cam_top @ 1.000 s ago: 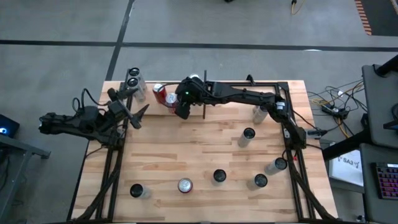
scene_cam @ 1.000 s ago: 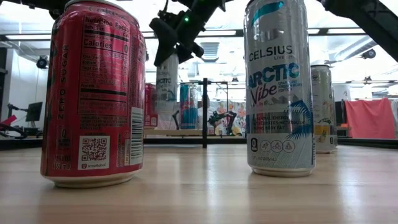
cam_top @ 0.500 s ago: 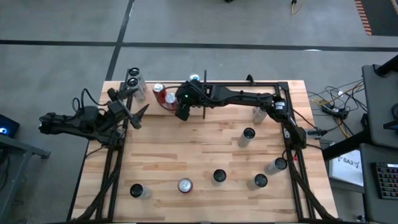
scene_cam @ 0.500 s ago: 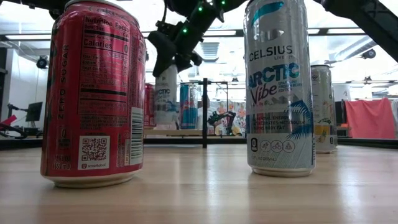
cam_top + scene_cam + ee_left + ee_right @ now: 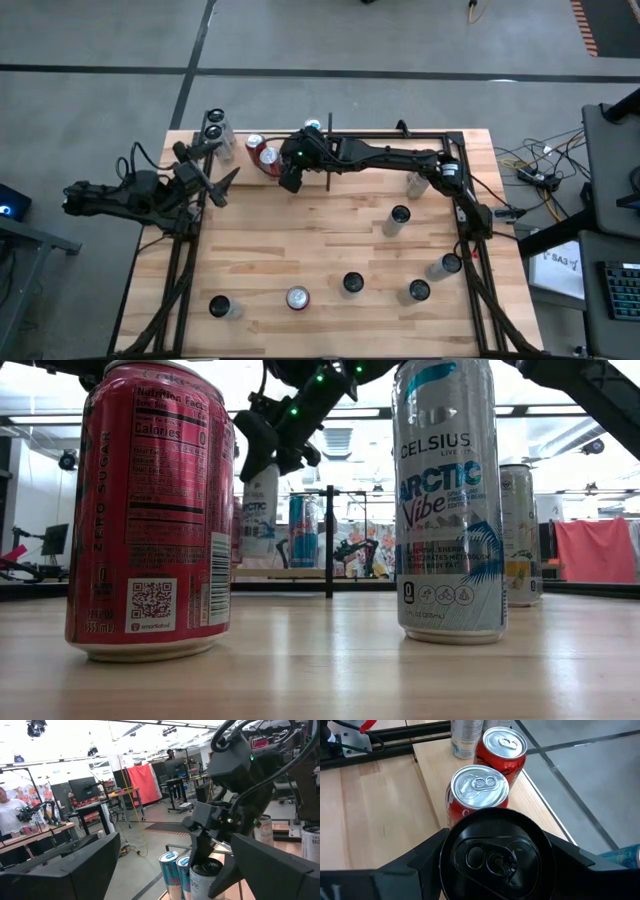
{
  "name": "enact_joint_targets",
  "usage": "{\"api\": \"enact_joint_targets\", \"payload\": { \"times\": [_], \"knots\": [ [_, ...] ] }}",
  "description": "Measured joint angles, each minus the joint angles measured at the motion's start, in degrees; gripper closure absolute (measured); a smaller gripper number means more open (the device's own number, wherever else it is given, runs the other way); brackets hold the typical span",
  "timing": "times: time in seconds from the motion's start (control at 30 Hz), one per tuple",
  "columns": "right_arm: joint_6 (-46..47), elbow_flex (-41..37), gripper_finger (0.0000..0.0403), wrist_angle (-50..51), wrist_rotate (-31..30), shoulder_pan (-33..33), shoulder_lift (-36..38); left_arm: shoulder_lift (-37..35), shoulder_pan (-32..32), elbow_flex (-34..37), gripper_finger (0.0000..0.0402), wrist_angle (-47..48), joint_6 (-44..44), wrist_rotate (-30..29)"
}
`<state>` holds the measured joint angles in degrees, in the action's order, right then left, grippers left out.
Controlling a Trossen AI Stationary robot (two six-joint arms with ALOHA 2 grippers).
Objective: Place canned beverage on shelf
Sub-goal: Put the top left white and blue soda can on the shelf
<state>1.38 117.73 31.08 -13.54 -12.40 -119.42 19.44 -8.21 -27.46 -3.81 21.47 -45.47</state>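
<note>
A: What can you read up close?

B: In the low view the near red can (image 5: 150,510) says "Zero Sugar", "Nutrition Facts", "Calories", with a QR code. The silver can (image 5: 448,500) beside it reads "CELSIUS Arctic Vibe".

A: And farther back?

B: The right claw (image 5: 268,445) grips a pale can (image 5: 260,510) from above, fingers closed on its sides; the right wrist view shows its black lid (image 5: 495,852) between them. That can carries the same "Arctic Vibe" lettering. It has come lower and slightly leftwards since a second ago.

A: Where's the shelf?

B: The shelf (image 5: 240,152) is at the surface's far left corner. The held can is over it, just beside two red cans (image 5: 492,765); a blue can (image 5: 303,530) stands nearby.

A: The other arm?

B: The left claw (image 5: 222,187) waits at the surface's left edge, fingers spread wide, holding nothing.
</note>
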Motion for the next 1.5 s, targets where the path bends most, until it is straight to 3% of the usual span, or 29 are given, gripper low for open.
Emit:
{"api": "enact_joint_targets", "payload": {
  "times": [0.3, 0.63, 1.13, 1.5],
  "knots": [
    [-0.9, -0.8, 0.0160, 0.1, 0.0, 0.0, -0.3, 0.1, 0.0, 0.0, 0.0038, 0.0, 0.0, 0.0],
    [-1.2, -0.9, 0.0104, -0.5, -0.2, 0.0, -0.3, 0.1, 0.0, 0.0, 0.0038, 0.1, 0.0, 0.0],
    [-2.5, 0.1, 0.0115, 0.3, -3.2, -0.3, -0.1, 0.1, 0.0, 0.0, 0.0038, 0.0, 0.0, 0.0],
    [-4.5, 9.9, 0.0137, 9.0, -2.8, 0.8, 0.1, 0.1, 0.0, 0.0, 0.0038, 0.0, 0.0, 0.0]
  ]
}}
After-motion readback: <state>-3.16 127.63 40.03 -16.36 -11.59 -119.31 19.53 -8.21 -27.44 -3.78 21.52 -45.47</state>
